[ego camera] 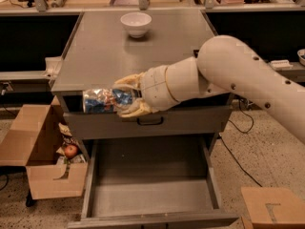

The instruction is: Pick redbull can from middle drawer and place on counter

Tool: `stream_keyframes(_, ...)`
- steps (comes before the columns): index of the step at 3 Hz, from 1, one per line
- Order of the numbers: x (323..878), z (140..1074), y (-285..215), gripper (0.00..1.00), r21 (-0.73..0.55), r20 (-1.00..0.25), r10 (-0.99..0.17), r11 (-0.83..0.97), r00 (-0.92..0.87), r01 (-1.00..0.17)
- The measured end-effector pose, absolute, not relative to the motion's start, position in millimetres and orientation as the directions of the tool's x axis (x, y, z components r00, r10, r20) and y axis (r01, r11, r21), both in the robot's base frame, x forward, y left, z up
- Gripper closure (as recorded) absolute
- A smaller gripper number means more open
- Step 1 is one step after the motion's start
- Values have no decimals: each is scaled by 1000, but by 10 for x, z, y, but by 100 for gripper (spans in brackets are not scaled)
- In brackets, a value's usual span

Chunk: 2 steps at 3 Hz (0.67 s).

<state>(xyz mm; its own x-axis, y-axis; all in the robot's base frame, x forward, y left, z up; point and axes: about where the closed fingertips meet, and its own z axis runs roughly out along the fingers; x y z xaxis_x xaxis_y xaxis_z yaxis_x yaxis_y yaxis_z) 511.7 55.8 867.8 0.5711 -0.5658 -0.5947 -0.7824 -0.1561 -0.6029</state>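
Tool (122, 97) sat at the end of the white arm (248, 73), in front of the tabletop's front edge and toward the picture's left. Its pale fingers (127, 80) were closed around the redbull can (97, 100), one above it and one below. The can lay on its side between them. One end was buried in the grip and the other stuck out toward the picture's left. It looked shiny silver with blue patches and small touches of red. It hung level with the dark gap under the tabletop (109, 49), just above the closed drawer front (190, 120) with its black handle, touching neither. Below, the middle drawer (152, 194) stood pulled out, its grey floor bare. A white bowl (136, 23) rested at the far end of the tabletop. A cardboard box (40, 149) on the floor beside the cabinet held an apple (71, 150).
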Motion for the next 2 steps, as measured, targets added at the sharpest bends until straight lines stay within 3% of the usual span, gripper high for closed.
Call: stream_keyframes(2,6264,9306,730,100,-591,-645,-557,-70,523,-803)
